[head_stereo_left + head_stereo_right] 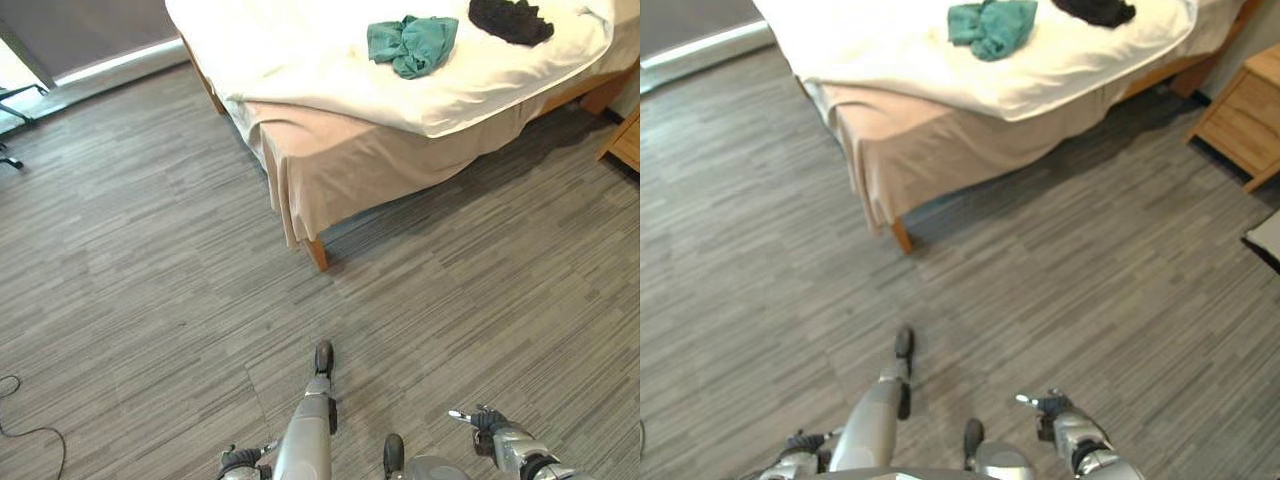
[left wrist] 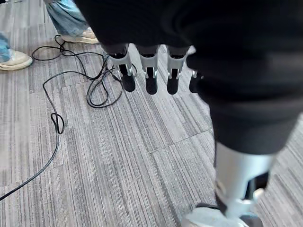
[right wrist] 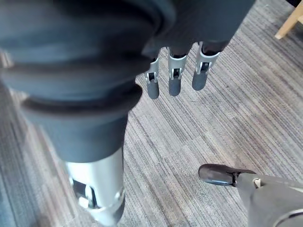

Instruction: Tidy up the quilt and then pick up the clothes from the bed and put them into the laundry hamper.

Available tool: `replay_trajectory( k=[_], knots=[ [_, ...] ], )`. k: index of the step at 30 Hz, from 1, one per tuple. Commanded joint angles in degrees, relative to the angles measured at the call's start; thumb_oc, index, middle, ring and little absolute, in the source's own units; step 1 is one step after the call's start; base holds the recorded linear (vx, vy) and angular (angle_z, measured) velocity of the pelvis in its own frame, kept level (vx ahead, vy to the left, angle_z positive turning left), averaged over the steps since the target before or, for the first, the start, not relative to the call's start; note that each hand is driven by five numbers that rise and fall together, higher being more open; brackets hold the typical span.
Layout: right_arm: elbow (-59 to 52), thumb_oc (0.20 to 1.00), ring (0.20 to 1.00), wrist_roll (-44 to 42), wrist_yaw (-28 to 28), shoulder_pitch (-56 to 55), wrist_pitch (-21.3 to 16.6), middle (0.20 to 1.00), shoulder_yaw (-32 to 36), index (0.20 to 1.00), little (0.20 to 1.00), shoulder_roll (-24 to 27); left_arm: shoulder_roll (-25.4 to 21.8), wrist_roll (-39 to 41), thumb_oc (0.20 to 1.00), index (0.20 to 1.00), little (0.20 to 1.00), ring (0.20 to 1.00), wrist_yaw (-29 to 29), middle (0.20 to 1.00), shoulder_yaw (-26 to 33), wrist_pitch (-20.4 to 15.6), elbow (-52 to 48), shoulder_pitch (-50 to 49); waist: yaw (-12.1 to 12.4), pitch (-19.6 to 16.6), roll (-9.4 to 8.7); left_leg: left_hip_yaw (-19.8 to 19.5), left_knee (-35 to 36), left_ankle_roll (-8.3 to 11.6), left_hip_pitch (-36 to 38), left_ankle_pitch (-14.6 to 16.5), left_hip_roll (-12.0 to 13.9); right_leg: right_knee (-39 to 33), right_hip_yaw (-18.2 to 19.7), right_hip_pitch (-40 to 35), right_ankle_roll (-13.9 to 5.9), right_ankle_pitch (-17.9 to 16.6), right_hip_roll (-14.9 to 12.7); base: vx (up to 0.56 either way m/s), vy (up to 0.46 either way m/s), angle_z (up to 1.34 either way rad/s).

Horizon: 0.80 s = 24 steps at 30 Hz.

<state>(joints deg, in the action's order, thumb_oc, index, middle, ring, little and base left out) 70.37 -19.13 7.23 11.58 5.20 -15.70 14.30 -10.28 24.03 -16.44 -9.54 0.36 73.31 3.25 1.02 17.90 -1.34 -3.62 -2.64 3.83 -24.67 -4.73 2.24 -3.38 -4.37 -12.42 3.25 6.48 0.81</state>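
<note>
Both hands are down at your sides, well short of the bed. Left hand: fingers hanging straight and relaxed over the grey striped carpet floor, holding nothing. Right hand: same, fingers loose and straight, empty.

Task items are all ahead of and above the hands, well apart from them. The white puffy quilt lies across the wooden-legged bed with a beige valance; its near edge stops short of the bed corner facing you. The quilt's long axis looks to run from ahead-left to ahead-right of the hands, slanting away toward the right.

On the quilt: a crumpled teal cloth garment, and beyond it to the right a bunched black garment, near each other but apart. Neither has a clear long axis; both are lumps, the teal one slightly wider than deep as seen from the hands.

My read: the right hand is the nearer one to both garments, since they sit ahead-right. The bed corner is about straight ahead of the left hand. No reach is possible from here; you need to walk in first.

I can't place the laundry hamper from here. A light wooden bedside cabinet stands far right of the right hand.
</note>
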Motion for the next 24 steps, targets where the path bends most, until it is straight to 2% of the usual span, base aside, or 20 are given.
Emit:
replay_trajectory(
  k=[1, 3, 5, 6, 7, 8, 9, 10, 11, 12, 13, 14, 16, 17, 18, 19, 20, 21, 23, 24],
  knots=[
    [-0.9, 1.0, 1.0, -2.3, 1.6, -0.9, -0.4, 1.0, 0.1, 1.0, 1.0, 1.2, 1.6, 3.0, 1.0, 1.0, 1.0, 1.0, -2.8, 1.0, 0.2, 1.6, 0.8, -1.7, 2.4, 2.1, 0.37, 3.4, 0.7, -1.4, 4.7, -1.3, 1.4, 9.8, 5.2, 5.2, -7.78, 1.7, -2.2, 0.5, 0.252, -0.86],
    [-0.4, 1.0, 1.0, -4.0, 3.8, -1.5, 1.8, 1.0, 1.2, 1.0, 1.0, 0.6, 1.9, 0.7, 1.0, 1.0, 1.0, 1.0, -2.6, 1.0, 1.7, 2.6, 2.5, -3.2, 3.7, 0.2, -0.06, 4.7, -4.0, -1.59, 3.8, -0.3, 1.6, 13.4, 3.2, 1.1, -8.54, 4.1, -4.7, 0.58, 0.258, -0.72],
    [0.5, 1.0, 1.0, -4.3, 2.6, -3.1, 0.7, 1.0, 3.8, 1.0, 1.0, 0.3, 1.6, -0.5, 1.0, 1.0, 1.0, 1.0, -2.8, 1.0, 1.9, 2.6, 2.6, -4.0, 4.7, -2.4, 0.15, 5.8, -6.3, -2.96, 4.4, -0.1, 1.0, 22.8, 1.1, 0.0, -9.84, 3.1, -7.6, 0.68, 0.337, -0.27],
    [0.0, 1.0, 1.0, -3.3, 2.6, -4.3, -0.2, 1.0, 4.9, 1.0, 1.0, -0.1, 0.9, -1.2, 1.0, 1.0, 1.0, 1.0, -2.6, 1.0, 1.9, 3.0, 2.6, -4.1, 4.2, -3.3, 0.66, 6.8, -6.8, -5.02, 6.6, 1.6, -0.3, 38.0, 0.3, 4.8, -11.19, -2.3, -10.2, 0.7, 0.421, -0.34],
    [-0.9, 1.0, 1.0, -2.9, 3.2, -5.0, -0.6, 1.0, 4.7, 1.0, 1.0, -0.3, 0.3, -1.6, 1.0, 1.0, 1.0, 1.0, -2.4, 1.0, 2.3, 2.9, 3.0, -3.8, 3.3, -3.3, 1.1, 6.9, -7.4, -6.49, 8.5, 2.9, -1.5, 48.9, 0.4, 11.3, -11.1, -7.1, -12.2, 0.48, 0.317, -0.25],
    [-0.9, 1.0, 1.0, -2.9, 3.2, -5.0, -0.6, 1.0, 4.7, 1.0, 1.0, -0.3, 0.4, -1.6, 1.0, 1.0, 1.0, 1.0, -2.4, 1.0, 2.3, 2.9, 3.0, -3.8, 3.5, -3.5, 1.23, 7.0, -7.4, -6.47, 8.4, 2.8, -1.3, 48.9, 0.6, 11.6, -11.08, -7.3, -12.0, 0.41, 0.299, 0.13],
    [-1.2, 1.0, 1.0, -3.0, 3.1, -5.1, -1.6, 1.0, 3.8, 1.0, 1.0, -0.4, -0.6, -0.9, 1.0, 1.0, 1.0, 1.0, -1.6, 1.0, 3.0, 1.2, 3.1, -3.3, 2.6, -2.6, 2.1, 7.2, -9.0, -7.79, 10.4, 4.6, -1.7, 59.0, 1.2, 21.9, -10.76, -11.3, -13.1, 0.31, 0.185, 0.28],
    [-1.1, 1.0, 1.0, -3.2, 3.2, -5.0, -2.7, 1.0, 3.2, 1.0, 1.0, -0.5, -1.4, -0.6, 1.0, 1.0, 1.0, 1.0, -0.4, 1.0, 3.3, 0.5, 2.7, -2.9, 1.8, -1.4, 3.0, 7.0, -9.4, -8.29, 12.5, 5.6, -1.5, 61.9, 1.5, 28.6, -10.29, -12.3, -12.4, 0.32, 0.185, 0.15],
    [-1.0, 1.0, 1.0, -3.2, 3.2, -4.9, -2.8, 1.0, 3.1, 1.0, 1.0, -0.6, -1.5, -0.7, 1.0, 1.0, 1.0, 1.0, -0.3, 1.0, 3.3, 0.3, 2.7, -2.9, 1.8, -1.3, 2.99, 7.1, -9.4, -8.34, 12.6, 5.7, -1.5, 62.1, 1.6, 29.2, -10.26, -12.3, -12.4, 0.33, -0.048, -0.03],
    [-1.0, 1.0, 1.0, -3.4, 3.4, -4.5, -3.4, 1.0, 2.7, 1.0, 1.0, -0.8, -2.4, 0.0, 1.0, 1.0, 1.0, 1.0, 0.2, 1.0, 3.3, -1.1, 2.1, -2.8, 0.8, 0.2, 3.13, 6.6, -9.5, -8.28, 15.7, 7.4, -1.3, 55.5, 0.6, 32.5, -9.85, -12.0, -11.9, 0.29, -0.126, -0.02],
    [-1.0, 1.0, 1.0, -3.5, 3.5, -4.3, -3.5, 1.0, 2.7, 1.0, 1.0, -1.0, -2.6, 0.4, 1.0, 1.0, 1.0, 1.0, 0.3, 1.0, 3.4, -1.7, 1.9, -2.8, 0.6, 0.6, 2.97, 6.5, -9.5, -8.19, 16.5, 8.0, -1.2, 52.6, 0.4, 32.7, -9.92, -12.3, -11.8, 0.39, -0.221, 0.19],
    [-1.0, 1.0, 1.0, -3.8, 3.6, -4.0, -3.5, 1.0, 2.6, 1.0, 1.0, -1.3, -3.1, 1.1, 1.0, 1.0, 1.0, 1.0, 0.1, 1.0, 3.7, -3.6, 1.8, -2.6, 0.1, 1.2, 2.31, 6.0, -9.4, -7.92, 17.8, 9.1, -1.3, 44.9, 0.2, 32.2, -10.13, -13.1, -11.8, 0.34, -0.304, 0.28],
    [-0.5, 1.0, 1.0, -5.4, 4.0, -3.5, -3.8, 1.0, 3.0, 1.0, 1.0, -1.8, -3.8, 4.6, 1.0, 1.0, 1.0, 1.0, -0.1, 1.0, 4.1, -9.7, 1.1, -1.0, -1.0, 2.2, 0.03, 2.3, -8.4, -6.73, 20.8, 12.1, -2.5, 17.0, 1.8, 26.8, -10.87, -13.1, -12.5, 0.44, -0.47, 0.75],
    [-0.5, 1.0, 1.0, -5.2, 3.9, -3.4, -3.8, 1.0, 3.0, 1.0, 1.0, -1.8, -3.8, 5.9, 1.0, 1.0, 1.0, 1.0, -1.3, 1.0, 4.1, -11.5, 1.0, -0.8, -1.1, 2.1, -0.05, 1.9, -8.2, -6.69, 20.9, 12.1, -2.6, 15.6, 2.0, 26.3, -10.98, -13.4, -12.6, 0.25, -0.267, 1.06],
    [-0.5, 1.0, 1.0, -5.2, 3.9, -3.4, -3.8, 1.0, 3.0, 1.0, 1.0, -1.8, -3.8, 5.9, 1.0, 1.0, 1.0, 1.0, -1.3, 1.0, 4.1, -11.5, 1.0, -0.8, -1.1, 2.1, -0.05, 1.9, -8.1, -6.68, 20.9, 12.1, -2.6, 15.6, 2.0, 26.3, -10.98, -13.4, -12.6, 0.37, -0.207, 1.17],
    [-1.0, 1.0, 1.0, -3.3, 4.0, -4.1, -2.1, 1.0, 4.0, 1.0, 1.0, -1.2, -3.5, 8.9, 1.0, 1.0, 1.0, 1.0, -6.0, 1.0, 4.9, -14.6, -1.6, -0.6, -2.4, 1.0, -0.09, -0.3, -4.8, -5.87, 23.8, 12.2, -2.6, 9.0, 6.3, 21.8, -13.24, -12.9, -11.3, 0.42, -0.235, 0.98],
    [-0.9, 1.0, 1.0, -0.1, 3.4, -4.1, -1.5, 1.0, 4.1, 1.0, 1.0, -0.8, -3.2, 10.1, 1.0, 1.0, 1.0, 1.0, -8.9, 1.0, 5.9, -17.8, -2.6, -0.7, -2.3, 0.4, -0.18, 0.2, -4.1, -5.17, 24.4, 11.4, -1.8, 8.3, 5.5, 20.6, -13.92, -13.2, -11.8, 0.44, -0.244, 1.19],
    [-0.9, 1.0, 1.0, 0.2, 3.6, -4.1, -1.6, 1.0, 4.1, 1.0, 1.0, -0.8, -3.2, 10.2, 1.0, 1.0, 1.0, 1.0, -9.0, 1.0, 6.0, -17.8, -2.8, -0.8, -2.3, 0.3, -0.18, 0.2, -4.0, -5.06, 24.5, 11.3, -1.7, 8.3, 5.3, 20.5, -14.0, -13.3, -11.9, 0.21, -0.122, 1.18],
    [-1.2, 1.0, 1.0, 1.0, 4.2, -3.6, -0.8, 1.0, 3.8, 1.0, 1.0, 0.9, -3.5, 2.2, 1.0, 1.0, 1.0, 1.0, -17.7, 1.0, 7.6, -18.9, -7.3, -0.6, -2.6, -1.5, 0.25, 0.9, -3.8, -2.95, 24.7, 9.6, 1.5, 8.7, 4.9, 18.4, -14.31, -11.1, -11.8, 0.31, -0.192, 1.36],
    [-1.4, 1.0, 1.0, 1.0, 4.0, -3.5, -0.8, 1.0, 3.9, 1.0, 1.0, 1.2, -3.6, 0.2, 1.0, 1.0, 1.0, 1.0, -19.2, 1.0, 7.7, -19.4, -8.1, -0.5, -2.7, -1.6, 0.32, 1.0, -4.0, -2.64, 24.6, 9.4, 1.9, 8.7, 4.5, 18.1, -14.2, -10.9, -11.8, 0.29, -0.204, 0.85]
  ],
)
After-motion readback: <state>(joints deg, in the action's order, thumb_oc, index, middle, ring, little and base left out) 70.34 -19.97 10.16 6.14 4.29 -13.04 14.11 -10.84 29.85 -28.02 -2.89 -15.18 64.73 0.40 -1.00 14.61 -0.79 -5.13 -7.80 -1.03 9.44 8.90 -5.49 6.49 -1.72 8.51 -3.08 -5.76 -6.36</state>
